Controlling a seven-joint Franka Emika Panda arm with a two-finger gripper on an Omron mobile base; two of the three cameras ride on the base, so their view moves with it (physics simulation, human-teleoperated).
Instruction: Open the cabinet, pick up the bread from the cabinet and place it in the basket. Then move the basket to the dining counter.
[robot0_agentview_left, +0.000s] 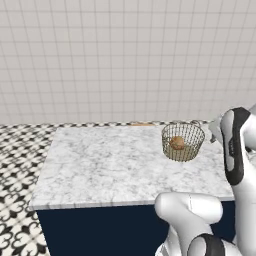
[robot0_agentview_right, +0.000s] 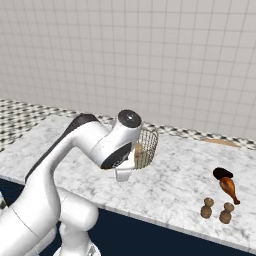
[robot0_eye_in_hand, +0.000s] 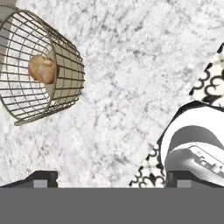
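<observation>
The round tan wire basket (robot0_agentview_left: 183, 141) stands upright on the dining counter's (robot0_agentview_left: 100, 165) marble top, near the middle of its far edge. The small golden-brown bread (robot0_agentview_left: 177, 143) lies inside it. In the hand view the basket (robot0_eye_in_hand: 41, 70) is at the upper left with the bread (robot0_eye_in_hand: 42, 69) on its pale bottom. My gripper (robot0_eye_in_hand: 109, 178) is open, apart from the basket, and nothing lies between its fingertips (robot0_eye_in_hand: 41, 177). In the right base view my arm covers part of the basket (robot0_agentview_right: 148, 145). The cabinet is out of view.
An orange-brown drumstick (robot0_agentview_right: 227, 186) and two small brown shakers (robot0_agentview_right: 207, 208) sit on the counter (robot0_agentview_right: 175, 175) right of the basket. A thin wooden board (robot0_agentview_right: 220, 142) lies by the far edge. Patterned floor (robot0_agentview_left: 20, 150) surrounds the counter, with a tiled wall behind.
</observation>
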